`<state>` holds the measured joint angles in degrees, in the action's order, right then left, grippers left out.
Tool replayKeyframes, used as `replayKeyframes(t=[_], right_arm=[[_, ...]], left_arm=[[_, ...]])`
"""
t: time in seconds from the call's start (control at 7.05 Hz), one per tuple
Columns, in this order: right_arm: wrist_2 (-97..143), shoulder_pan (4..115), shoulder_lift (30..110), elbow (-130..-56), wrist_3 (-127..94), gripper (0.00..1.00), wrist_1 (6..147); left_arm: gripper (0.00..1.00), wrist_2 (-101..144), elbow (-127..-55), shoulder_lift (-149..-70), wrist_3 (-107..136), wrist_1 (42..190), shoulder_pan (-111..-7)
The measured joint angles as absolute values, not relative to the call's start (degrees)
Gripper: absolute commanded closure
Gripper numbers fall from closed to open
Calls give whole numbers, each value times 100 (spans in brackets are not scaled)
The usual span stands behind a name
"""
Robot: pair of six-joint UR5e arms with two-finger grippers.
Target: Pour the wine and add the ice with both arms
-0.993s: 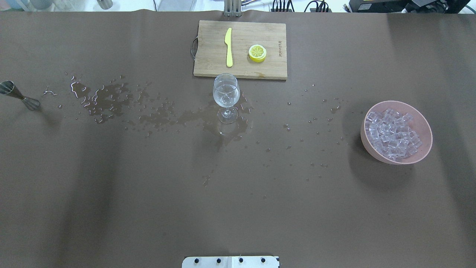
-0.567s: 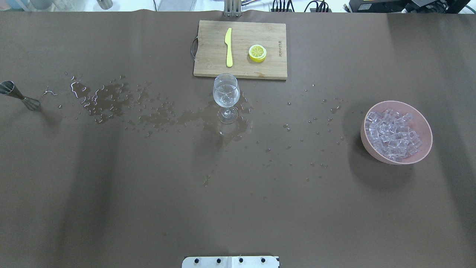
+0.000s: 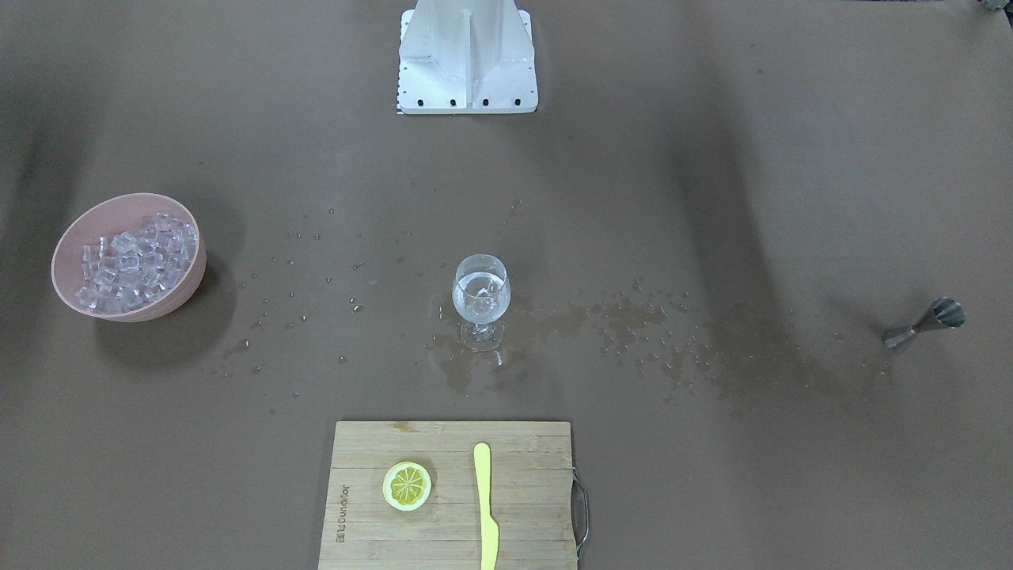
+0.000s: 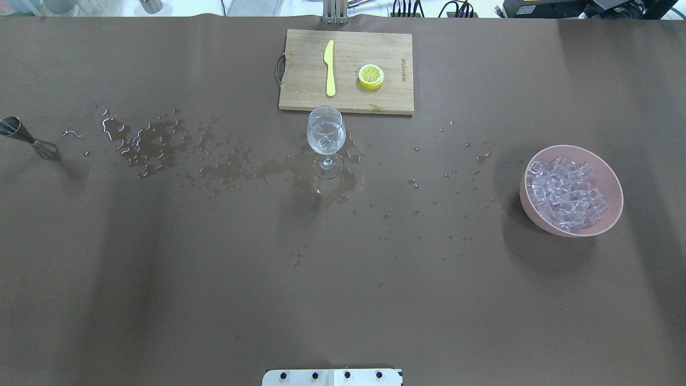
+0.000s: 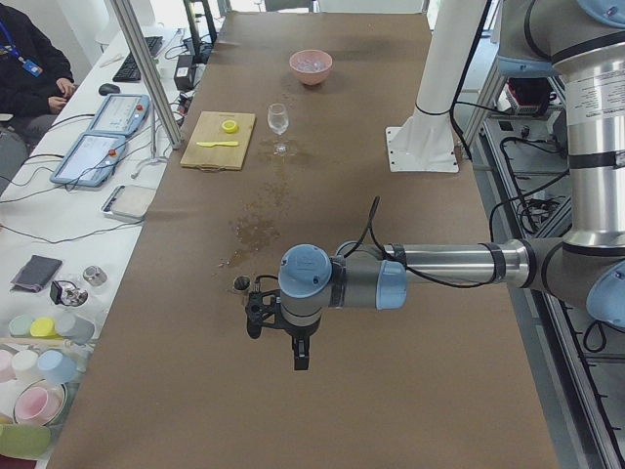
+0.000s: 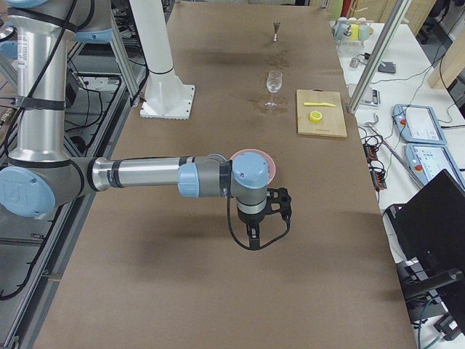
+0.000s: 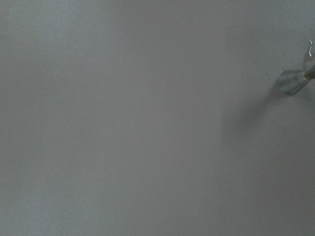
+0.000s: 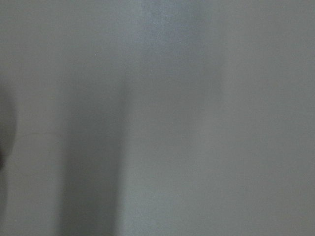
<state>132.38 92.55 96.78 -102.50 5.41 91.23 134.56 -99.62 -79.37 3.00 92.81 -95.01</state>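
Standing centrally, the clear stemmed glass [image 4: 325, 161] is placed reachable from both sides; colourless wine [image 4: 325, 136] is held in it, transparent ice cubes [image 4: 568, 193] in the pink bowl [image 4: 528, 206]. Whether the left gripper [image 5: 283, 330] or right gripper [image 6: 265, 216] is spread cannot be told.

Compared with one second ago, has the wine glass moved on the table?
No. In the overhead view the wine glass stands in the same spot as before, just below the near edge of the cutting board.
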Motion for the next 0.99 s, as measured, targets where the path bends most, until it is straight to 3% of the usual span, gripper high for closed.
replayKeyframes(t=[0.99], right_arm=[[13245, 9255, 9694, -10349, 519, 0, 9123]], left_arm=[[2, 13456, -9946, -7937, 299, 9276, -9501]])
